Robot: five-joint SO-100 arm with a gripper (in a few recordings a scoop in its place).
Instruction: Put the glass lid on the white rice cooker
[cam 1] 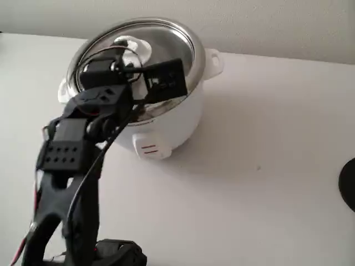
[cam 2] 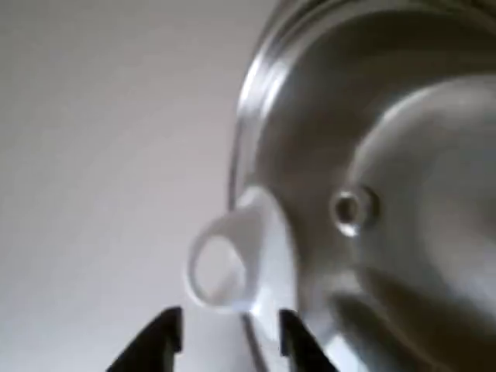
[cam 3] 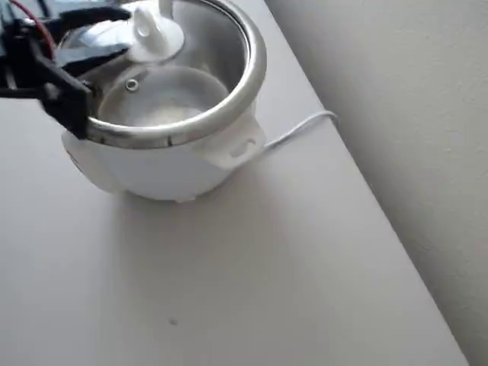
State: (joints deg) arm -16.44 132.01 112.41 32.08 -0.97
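The white rice cooker (cam 1: pixel 166 127) stands at the back of the table, its switch panel facing the front. The glass lid (cam 1: pixel 166 44) lies on its steel rim (cam 3: pixel 229 107), white knob (cam 3: pixel 152 34) up and steam-vent hole (cam 2: pixel 353 209) showing. I cannot tell whether the lid sits level. My black arm (cam 1: pixel 72 155) reaches over the cooker's left side. In the wrist view my gripper (cam 2: pixel 229 341) is open, its fingertips (cam 2: pixel 163 341) apart with nothing clamped between them. Just beyond them is the lid's white knob, with the lid's edge beside it.
A white cord (cam 3: pixel 305 126) runs from the cooker toward the wall. The table edge (cam 3: pixel 358 191) meets the wall close behind the cooker. A dark object (cam 1: pixel 349 183) sits at the right edge. The arm's base (cam 1: pixel 111 252) stands at the front left.
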